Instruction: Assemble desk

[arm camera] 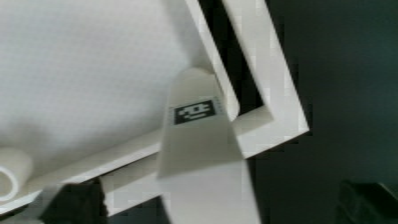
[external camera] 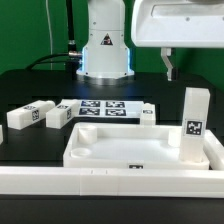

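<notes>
The white tabletop [external camera: 130,148] lies rim-up in the middle of the table. One white leg [external camera: 193,125] with a tag stands upright in its corner at the exterior view's right. My gripper [external camera: 170,68] hangs above that corner, well clear of the leg's top, and holds nothing. In the wrist view the standing leg [arm camera: 203,150] and the tabletop's rim [arm camera: 249,60] lie below me. My gripper [arm camera: 214,206] is open, with two dark fingers [arm camera: 63,205] at the edge of the picture. Three loose legs [external camera: 40,112] lie left of the tabletop.
The marker board [external camera: 105,108] lies behind the tabletop, with a small white part [external camera: 148,114] beside it. The long white border rail [external camera: 110,182] runs along the front. The robot's base [external camera: 105,55] stands at the back.
</notes>
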Robot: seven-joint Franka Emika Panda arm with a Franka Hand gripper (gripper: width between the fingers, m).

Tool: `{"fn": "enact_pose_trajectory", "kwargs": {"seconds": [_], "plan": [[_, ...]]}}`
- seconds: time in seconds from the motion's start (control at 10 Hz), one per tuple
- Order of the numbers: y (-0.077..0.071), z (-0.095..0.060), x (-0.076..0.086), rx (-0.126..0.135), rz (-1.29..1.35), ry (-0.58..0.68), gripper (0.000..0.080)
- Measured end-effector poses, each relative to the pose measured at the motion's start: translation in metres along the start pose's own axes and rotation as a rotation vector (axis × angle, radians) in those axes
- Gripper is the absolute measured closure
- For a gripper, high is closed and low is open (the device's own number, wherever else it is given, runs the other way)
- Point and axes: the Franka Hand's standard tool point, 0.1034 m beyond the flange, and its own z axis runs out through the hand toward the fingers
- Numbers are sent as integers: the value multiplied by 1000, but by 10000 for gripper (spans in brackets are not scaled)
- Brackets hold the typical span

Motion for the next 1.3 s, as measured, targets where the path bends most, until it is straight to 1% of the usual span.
{"fn": "enact_pose_trajectory", "kwargs": {"seconds": [0.1, 0.7, 0.8, 0.9, 1.0, 1.1, 1.2, 1.3], "plan": [[6, -3, 2, -1, -3, 2, 150], [4, 1, -1, -4, -8, -3, 150], [3, 3, -9, 4, -20, 11, 150], [5, 7, -23, 6, -82, 14, 150], [13, 14, -34, 9, -230, 29, 150], [17, 20, -44, 13, -246, 44, 150], [22, 25, -51, 17, -250, 59, 150], [22, 25, -51, 15, -249, 52, 150]]}}
